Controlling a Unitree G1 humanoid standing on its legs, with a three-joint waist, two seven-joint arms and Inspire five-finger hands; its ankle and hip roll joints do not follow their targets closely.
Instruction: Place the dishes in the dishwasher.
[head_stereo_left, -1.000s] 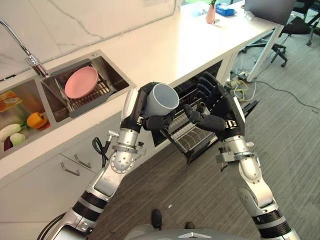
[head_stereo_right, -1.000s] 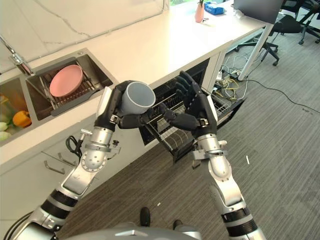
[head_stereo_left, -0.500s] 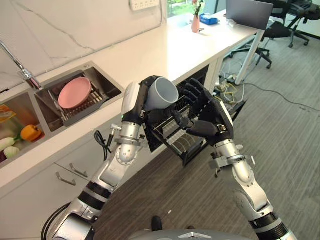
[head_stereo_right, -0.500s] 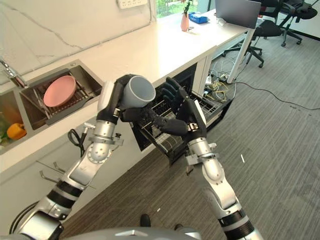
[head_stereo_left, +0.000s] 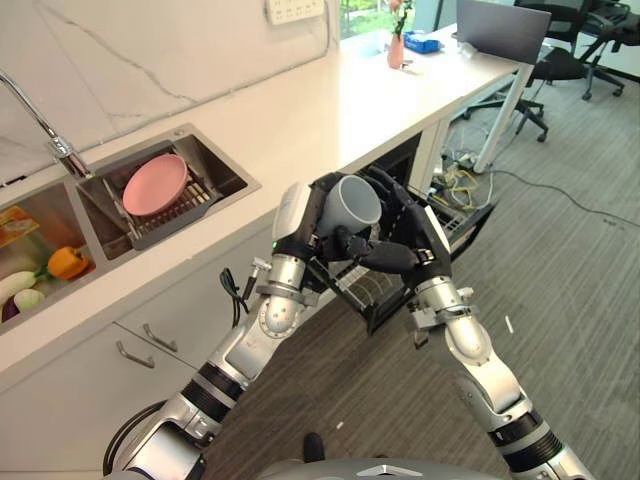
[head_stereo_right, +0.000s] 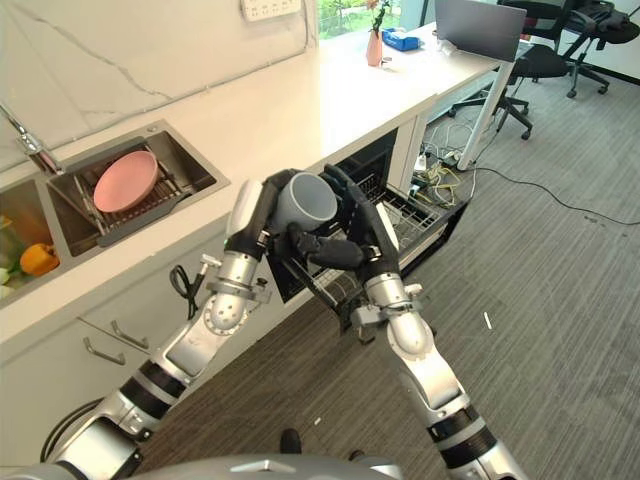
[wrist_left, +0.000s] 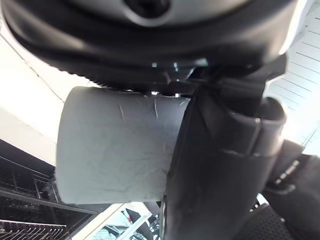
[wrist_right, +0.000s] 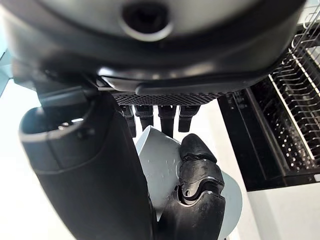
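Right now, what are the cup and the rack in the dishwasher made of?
The grey cup, held by the left hand, looks like matte plastic or glazed ceramic: dull, lightly scuffed. The dishwasher rack looks like coated metal wire: thin light-grey crossing rods.

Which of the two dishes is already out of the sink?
The grey cup, gripped by the left hand above the pulled-out dishwasher rack, right hand alongside. The round pink plate leans in the sink's drainer.

- Cup (head_stereo_left: 356, 203) between left hand (head_stereo_left: 312, 215) and right hand (head_stereo_left: 412, 232), above the dishwasher rack (head_stereo_left: 380, 285).
- Plate (head_stereo_left: 154, 184) in the sink (head_stereo_left: 224, 172), left of the dishwasher.
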